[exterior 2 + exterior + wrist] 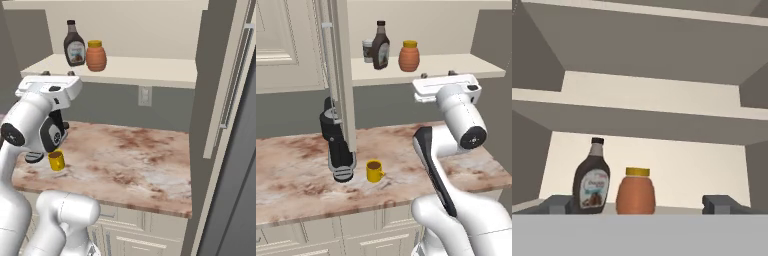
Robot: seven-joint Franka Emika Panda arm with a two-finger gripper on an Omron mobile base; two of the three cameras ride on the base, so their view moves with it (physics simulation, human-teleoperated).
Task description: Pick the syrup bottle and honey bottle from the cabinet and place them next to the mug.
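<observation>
We see the syrup bottle (592, 177) and honey bottle (635, 191) side by side on the cabinet (341, 75) shelf at lower centre, our end effector (640, 205) spread wide and empty.

Upper centre of the left base view: syrup bottle (380, 46) left of honey bottle (409, 56); mug (374, 171) lower centre.

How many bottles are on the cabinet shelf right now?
2. The syrup bottle stands beside the honey bottle on the open cabinet shelf. A paper cup behind the syrup bottle is not a bottle. Nothing else seems hidden.
</observation>
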